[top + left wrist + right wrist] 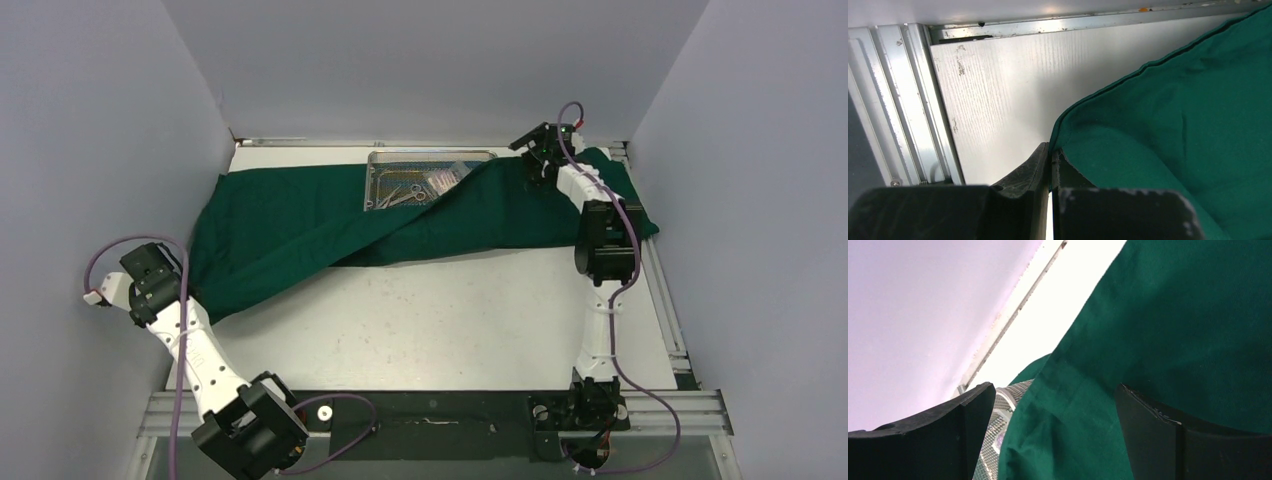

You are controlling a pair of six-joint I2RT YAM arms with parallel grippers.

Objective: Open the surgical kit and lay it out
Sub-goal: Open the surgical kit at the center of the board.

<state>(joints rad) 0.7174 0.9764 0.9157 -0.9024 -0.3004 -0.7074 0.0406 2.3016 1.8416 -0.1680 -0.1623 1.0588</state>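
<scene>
One mesh tray [430, 153] of forceps [400, 197] and packets [443, 178], partly under cloth [280, 215]

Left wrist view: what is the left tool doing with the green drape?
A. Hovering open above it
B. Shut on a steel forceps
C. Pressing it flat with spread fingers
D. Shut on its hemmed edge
D: the left tool has its two fingers brought together, and the hemmed edge of the green drape is pinched between them.
</scene>
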